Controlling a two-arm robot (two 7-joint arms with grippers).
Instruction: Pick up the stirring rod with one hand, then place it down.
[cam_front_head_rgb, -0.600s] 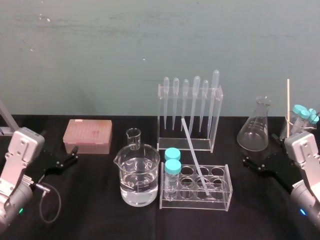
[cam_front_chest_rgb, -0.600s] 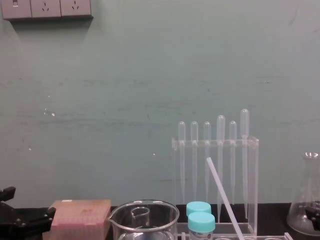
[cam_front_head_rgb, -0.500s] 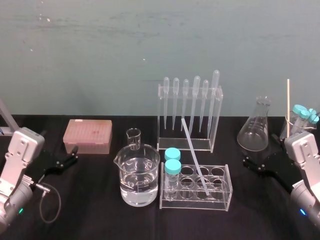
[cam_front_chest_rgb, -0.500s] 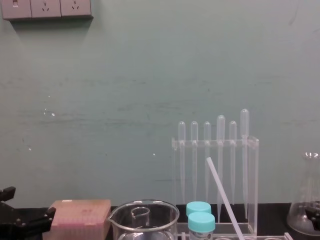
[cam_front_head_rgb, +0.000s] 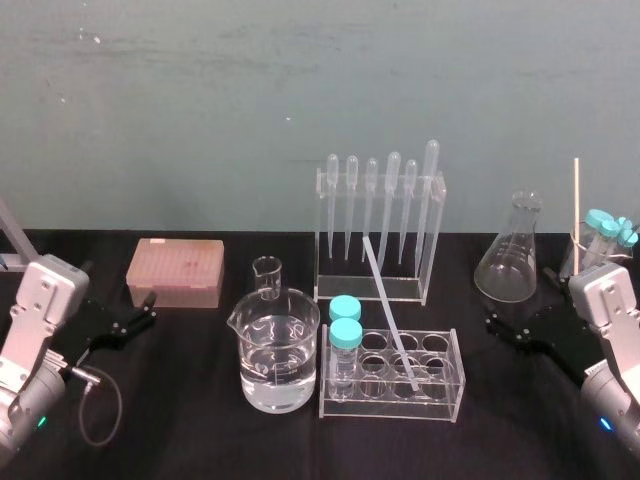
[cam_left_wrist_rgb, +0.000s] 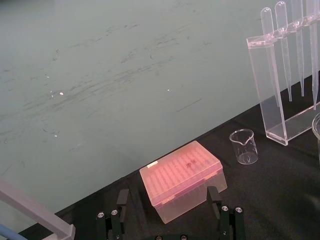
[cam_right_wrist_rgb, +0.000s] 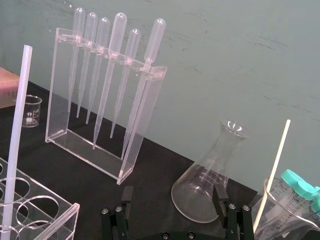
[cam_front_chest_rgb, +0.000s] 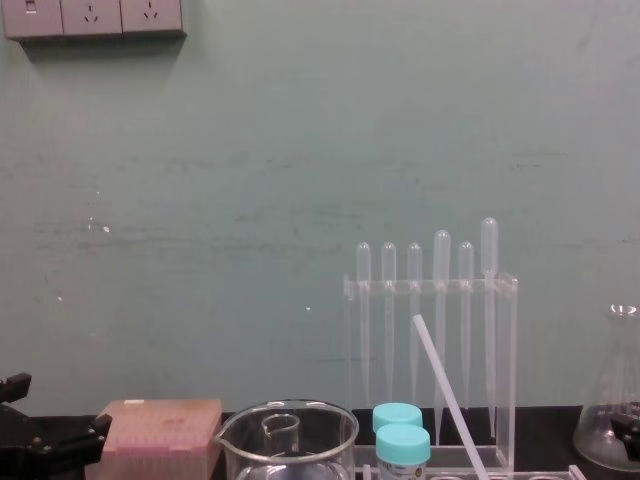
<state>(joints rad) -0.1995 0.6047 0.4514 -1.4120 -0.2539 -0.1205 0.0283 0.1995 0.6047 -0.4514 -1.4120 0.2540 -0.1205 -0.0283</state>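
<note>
- Nothing has shifted in the last half second. The rod (cam_front_head_rgb: 390, 312) leans just as it did, and both arms sit where they were.
- The rod stands tilted in the tube rack (cam_front_head_rgb: 440, 405). Its lower end is down in 1 of the front wells and its upper end slants back toward the pipette rack (cam_front_head_rgb: 425, 230). I cannot tell whether it touches that rack.
- The left claw (cam_front_head_rgb: 150, 307) rests low at the left side of the tabletop (cam_front_head_rgb: 200, 430), near the pink box (cam_front_head_rgb: 175, 270). Its fingers are spread with nothing between them.
- The right claw (cam_front_head_rgb: 520, 303) sits at the right side, just in front of the flask (cam_front_head_rgb: 510, 255). It is also spread and empty, well apart from the rod.
- With no movement to see, I judge the task has not begun: no reach is under way and the rod is untouched.
- The first step is still ahead, which is to bring 1 claw to the bare upper stretch of the rod above the tube rack.
- The lift probably needs to follow the rod's slant, so the lower end leaves its well without tugging the tube rack.
- The 2 capped tubes (cam_front_head_rgb: 345, 320) at the rack's left end and the beaker (cam_front_head_rgb: 278, 350) beside it could be knocked by a careless approach.
</note>
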